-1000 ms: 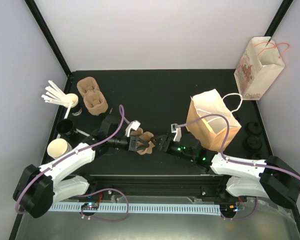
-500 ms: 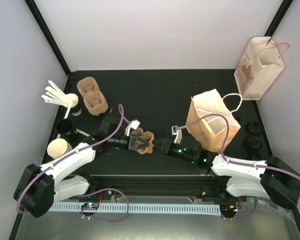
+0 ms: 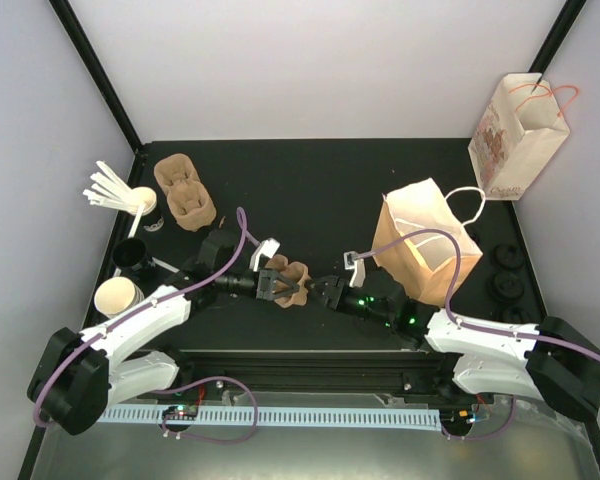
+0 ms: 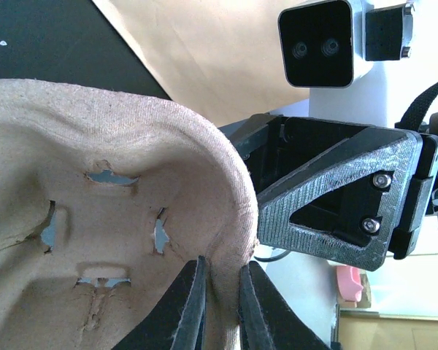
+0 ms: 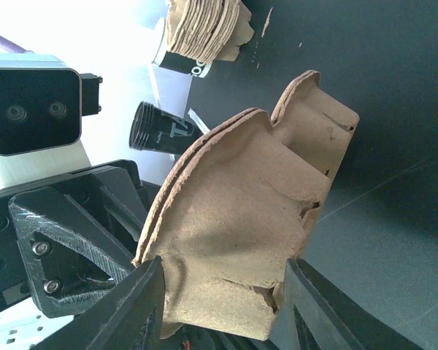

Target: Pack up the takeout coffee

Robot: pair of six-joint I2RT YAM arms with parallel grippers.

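The white paper cup (image 3: 118, 297) stands open at the table's left edge, apart from both grippers. Small black lids (image 3: 507, 257) lie at the far right. My left gripper (image 3: 268, 284) is shut on the rim of a brown pulp cup carrier (image 3: 287, 281), and the left wrist view shows its jaws (image 4: 223, 266) pinching that rim (image 4: 131, 182). My right gripper (image 3: 320, 290) is open, its fingers on either side of the carrier's other end (image 5: 248, 219). The right gripper (image 5: 223, 273) sits just to the right of the left one.
An open brown paper bag (image 3: 425, 250) with white handles stands behind the right arm. A printed bag (image 3: 515, 135) stands at the back right. A stack of carriers (image 3: 185, 195), white stirrers (image 3: 108, 187) and a black cup (image 3: 133, 253) are at the left.
My right gripper has hardly moved; it was already at the carrier, and now straddles its end. The left gripper with the carrier has shifted only slightly.
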